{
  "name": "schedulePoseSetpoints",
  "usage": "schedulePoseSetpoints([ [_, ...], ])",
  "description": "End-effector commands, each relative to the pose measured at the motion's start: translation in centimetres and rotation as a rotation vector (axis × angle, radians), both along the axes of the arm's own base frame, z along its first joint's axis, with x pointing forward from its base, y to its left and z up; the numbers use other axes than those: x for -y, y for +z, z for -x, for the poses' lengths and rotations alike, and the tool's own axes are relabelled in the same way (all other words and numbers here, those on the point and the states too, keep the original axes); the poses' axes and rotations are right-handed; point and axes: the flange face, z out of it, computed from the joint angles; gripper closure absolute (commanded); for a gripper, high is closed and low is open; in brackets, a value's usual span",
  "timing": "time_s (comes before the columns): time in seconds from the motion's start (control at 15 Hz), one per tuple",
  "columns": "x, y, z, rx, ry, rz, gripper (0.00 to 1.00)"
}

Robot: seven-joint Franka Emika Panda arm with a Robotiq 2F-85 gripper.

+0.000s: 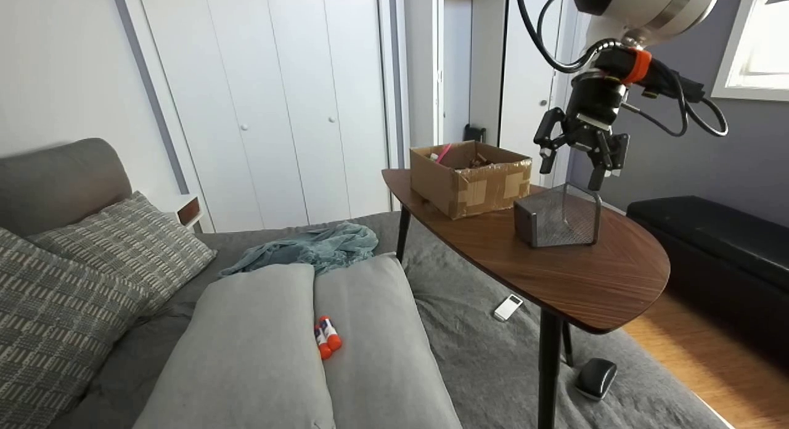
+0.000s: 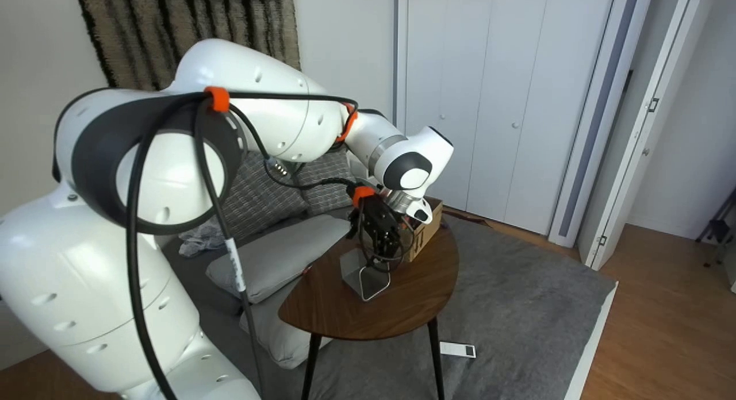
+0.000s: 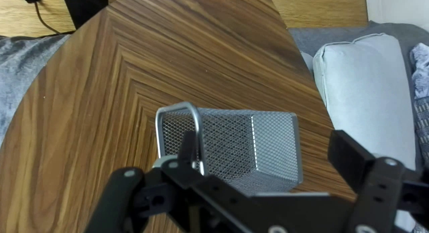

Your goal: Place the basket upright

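Brown cardboard forms the open-topped, rectangular box (image 1: 434,185) standing, in an exterior view, toward the left end of the dark brown, wood-grained bench (image 1: 592,287) with its curved outline. To its right, the small grey wire-mesh basket (image 1: 553,219) lies on its side on the bench, its silvery rod rim facing right. Above the basket hangs the black two-fingered gripper (image 1: 571,175), its fingers spread wide apart, one tip close by the rim's top; whether it touches cannot be told. In the wrist view, left to right, come the bench's rounded edge, a broad span of wood, one finger overlapping the rim, the basket's mesh body, a narrow strip of wood, the second finger seen across the bench's straighter edge, and, outside that edge, a pale grey fabric cushion (image 3: 367,92).
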Motion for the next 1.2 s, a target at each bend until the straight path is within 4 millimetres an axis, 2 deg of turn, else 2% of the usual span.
schedulePoseSetpoints([
  [0.0,1.4,-1.2,-0.6,0.015,-0.057,-0.04,0.0],
  [0.2,1.7,-2.1,-0.8,-0.001,-0.075,-0.073,0.0],
  [0.27,1.6,-2.4,-0.9,-0.008,-0.079,-0.094,0.25],
  [0.33,1.6,-2.5,-0.9,-0.01,-0.08,-0.114,0.26],
  [0.67,2.2,-2.2,-1.1,-0.017,-0.093,-0.185,0.62],
  [1.0,1.9,0.1,-0.8,-0.015,-0.068,-0.131,0.97],
  [1.13,1.3,1.1,-0.8,-0.006,-0.053,-0.118,1.0],
])
